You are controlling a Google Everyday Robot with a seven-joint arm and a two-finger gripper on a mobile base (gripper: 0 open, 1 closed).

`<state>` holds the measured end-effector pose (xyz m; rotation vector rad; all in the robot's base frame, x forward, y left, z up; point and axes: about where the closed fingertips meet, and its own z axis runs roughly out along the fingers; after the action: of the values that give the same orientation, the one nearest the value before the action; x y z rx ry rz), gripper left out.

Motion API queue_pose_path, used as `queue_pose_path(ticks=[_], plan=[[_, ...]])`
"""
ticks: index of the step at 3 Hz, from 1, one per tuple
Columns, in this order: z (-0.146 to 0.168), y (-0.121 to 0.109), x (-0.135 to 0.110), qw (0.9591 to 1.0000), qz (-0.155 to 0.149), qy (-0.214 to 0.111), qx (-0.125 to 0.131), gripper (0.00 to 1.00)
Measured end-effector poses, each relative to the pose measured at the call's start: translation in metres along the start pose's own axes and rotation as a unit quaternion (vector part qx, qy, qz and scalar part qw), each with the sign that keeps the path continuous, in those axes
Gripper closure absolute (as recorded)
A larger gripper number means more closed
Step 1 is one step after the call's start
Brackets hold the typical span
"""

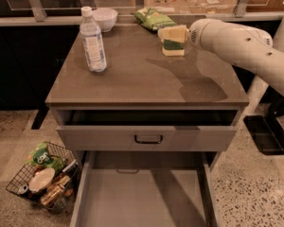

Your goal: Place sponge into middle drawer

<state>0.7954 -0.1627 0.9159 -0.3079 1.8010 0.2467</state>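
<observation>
My pincer (172,33) hangs over the far right part of the desk (132,82), at the end of my arm (241,48), which reaches in from the right side. Whether the pincer is apart or together I cannot tell from here. The sponge (173,46) sits directly under it and a shade nearer the front, flat on the desk, green layer up over the yellow foam. It looks so close that the two may be touching, though it is not clamped. Its long axis seems to run across the desk, left to right, but my pincer points nearly level and must tilt down before the grasp. Just behind the sponge lies the snack bag (154,19), near enough to catch on a sloppy descent. The bowl (105,18) and the water bottle (93,39) stand well apart to the left. The desk's right edge is near, and the wide stretch towards the front edge is open room for carrying. Below that edge, the drawer with the black loop handle (147,138) stands slightly out. Under it the middle drawer (142,200) is pulled much further out, bare floor showing. I would have to clear both the front edge and that handled drawer before lowering. A wire basket (42,174) sits on the floor to the left.
</observation>
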Motion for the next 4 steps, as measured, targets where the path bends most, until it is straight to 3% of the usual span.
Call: queue_pose_path(ticks=[1,3,4], plan=[[0.036,0.004,0.009,0.9999,-0.001,0.013,-0.004,0.0],[0.067,0.008,0.053,0.9972,-0.014,0.073,-0.001,0.0],[0.076,0.016,0.07,0.9964,-0.009,0.084,-0.004,0.18]])
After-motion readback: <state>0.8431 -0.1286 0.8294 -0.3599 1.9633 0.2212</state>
